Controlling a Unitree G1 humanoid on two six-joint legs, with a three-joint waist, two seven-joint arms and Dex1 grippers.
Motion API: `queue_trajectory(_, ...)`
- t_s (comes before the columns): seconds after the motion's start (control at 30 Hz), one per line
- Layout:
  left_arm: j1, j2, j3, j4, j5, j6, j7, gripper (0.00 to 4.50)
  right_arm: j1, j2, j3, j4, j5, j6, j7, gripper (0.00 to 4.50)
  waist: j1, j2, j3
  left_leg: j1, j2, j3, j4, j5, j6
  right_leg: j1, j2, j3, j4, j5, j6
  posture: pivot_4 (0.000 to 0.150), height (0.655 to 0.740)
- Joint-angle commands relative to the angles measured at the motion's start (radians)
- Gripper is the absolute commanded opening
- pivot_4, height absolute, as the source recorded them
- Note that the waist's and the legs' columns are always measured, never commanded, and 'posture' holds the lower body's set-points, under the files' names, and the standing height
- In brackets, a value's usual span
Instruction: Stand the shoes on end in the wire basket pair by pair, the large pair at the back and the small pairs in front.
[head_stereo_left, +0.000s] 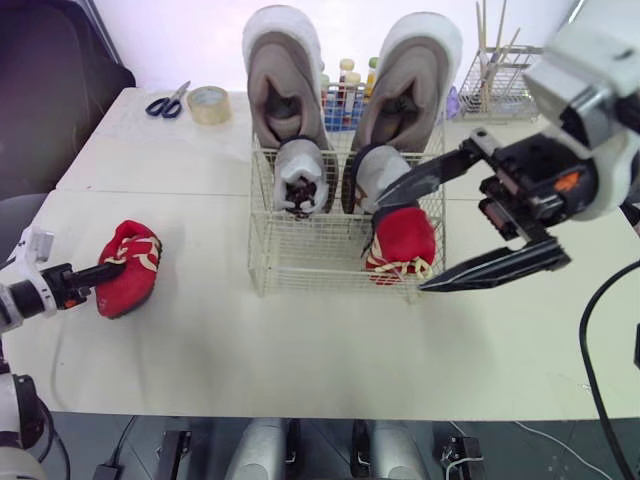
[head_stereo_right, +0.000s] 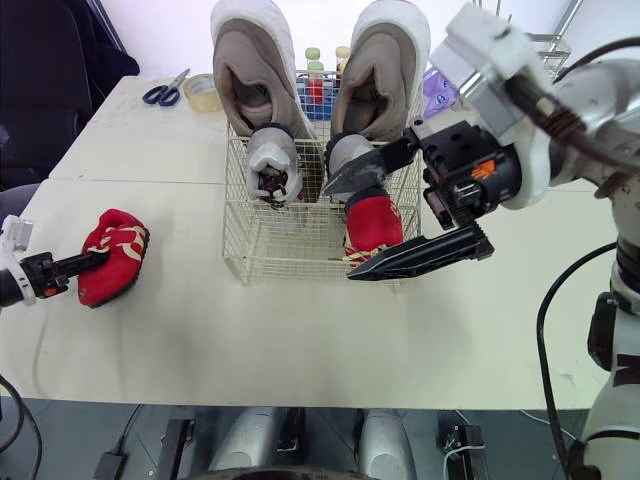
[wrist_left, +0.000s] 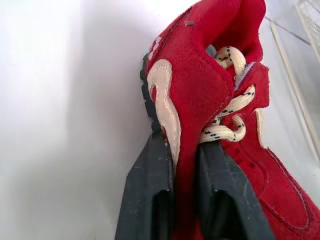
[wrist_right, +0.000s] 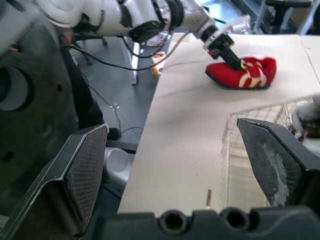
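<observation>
Loose red shoe (head_stereo_left: 128, 265): resting on its sole on the table, well apart from the wire basket (head_stereo_left: 300, 262), out to the basket's left.
Left gripper (head_stereo_left: 112, 268): and it's got it! Its black fingers (wrist_left: 150, 195) are pressed together on the shoe's red side wall, right beside the white laces.
Right gripper (wrist_right: 172, 125): spread wide and holding nothing, hovering at the basket's front right corner.
Red shoe in the basket (head_stereo_left: 405, 240): standing on end in the basket's front right, and the space to its left is free.
Grey small pair (head_stereo_left: 300, 178): upright in the basket's middle row.
Large pair (head_stereo_left: 285, 85): upright along the basket's back, towering over the rim.
Step in hand: I'd call this the last shoe, waiting for its trip to the basket's front left.
How it handles: looks light and soft. The fabric upper folds under the pinch, so expect the shoe to droop and swing from the grip.
Where to take hold: the present pinch on the upper's edge by the opening seems sound. The stiffer heel would give better control when tipping it on end.
Watch for: the loose laces, which could snag on the basket's wires going in.
</observation>
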Motion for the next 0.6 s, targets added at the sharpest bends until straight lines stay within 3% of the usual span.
queue_trajectory(0.03, 0.035, 0.025, 0.164, -0.218, -0.096, -0.045, 0.08, 0.43, 0.007, 0.001, -0.096, 0.01, 0.006, -0.026, -0.068, 4.5, -0.005, 0.0, 0.0, -0.001, 0.0, 0.0, 0.0, 0.0, 0.0, -0.001, 0.0, 0.0, 0.0, 0.0, 0.0, 0.15, 0.74)
queue_trajectory(0.13, 0.144, -0.02, 0.299, -0.586, -0.176, 0.021, 0.214, 0.43, 0.021, 0.008, -0.141, 0.034, 0.022, -0.011, -0.136, 4.5, -0.011, -0.001, 0.001, -0.006, 0.0, -0.002, 0.0, 0.0, -0.001, -0.004, 0.0, 0.0, 0.0, 0.0, 0.0, 0.15, 0.74)
queue_trajectory(0.23, 0.208, -0.172, 0.461, -1.175, -0.383, 0.148, 0.505, 0.43, 0.062, 0.024, -0.176, 0.072, -0.002, -0.026, -0.209, 4.5, -0.016, -0.001, 0.001, -0.006, 0.0, -0.005, 0.0, 0.0, -0.001, -0.001, 0.0, 0.0, -0.004, 0.001, -0.001, 0.15, 0.74)
queue_trajectory(0.3, 0.211, -0.288, 0.479, -1.473, -0.449, 0.171, 0.729, 0.43, 0.08, 0.027, -0.179, 0.099, -0.018, -0.043, -0.219, 4.5, -0.017, -0.001, 0.001, -0.007, -0.001, -0.008, 0.001, 0.0, 0.0, 0.003, 0.001, 0.0, -0.011, 0.003, 0.002, 0.15, 0.74)
queue_trajectory(0.47, 0.208, -0.49, 0.326, -1.801, -0.377, 0.121, 1.059, 0.43, 0.061, 0.044, -0.14, 0.195, -0.077, -0.111, -0.186, 4.5, -0.02, 0.001, 0.001, -0.004, -0.002, -0.008, 0.001, 0.001, 0.0, 0.007, 0.003, 0.0, -0.014, 0.006, 0.005, 0.15, 0.74)
queue_trajectory(0.6, 0.268, -0.541, 0.122, -1.882, -0.195, -0.015, 1.061, 0.43, 0.024, 0.046, -0.11, 0.277, -0.116, -0.151, -0.131, 4.5, -0.019, 0.001, 0.001, 0.002, -0.001, -0.007, 0.0, 0.001, -0.001, 0.013, 0.006, 0.0, -0.014, 0.006, 0.005, 0.15, 0.74)
